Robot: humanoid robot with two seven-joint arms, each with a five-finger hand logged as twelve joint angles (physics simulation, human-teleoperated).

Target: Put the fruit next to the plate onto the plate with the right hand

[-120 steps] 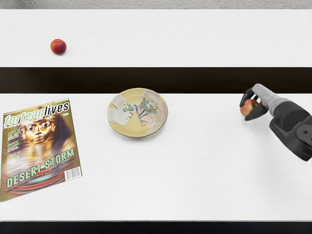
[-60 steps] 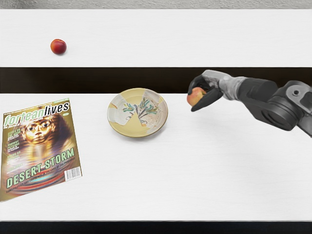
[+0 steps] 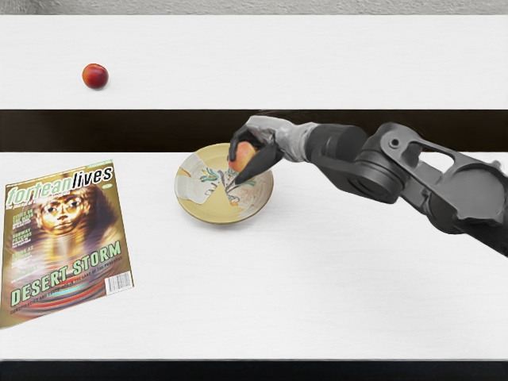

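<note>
My right hand (image 3: 244,155) reaches in from the right edge and hangs over the right half of the plate (image 3: 198,198). Its dark fingers are curled around a red-yellow fruit (image 3: 242,155), which shows between thumb and fingers. The plate is a yellowish dish with a green and blue pattern, lying on the near table left of centre. Whether the fruit touches the plate I cannot tell. A second red fruit (image 3: 95,76) lies far off on the back table at the upper left. No left arm shows.
A magazine (image 3: 63,238) lies flat on the near table at the left edge. A dark gap (image 3: 119,131) separates the near table from the back table. My forearm (image 3: 397,171) stretches across the right side of the near table.
My right hand has carried the fruit leftward from the table's right side to over the plate, with the arm stretching further into view.
</note>
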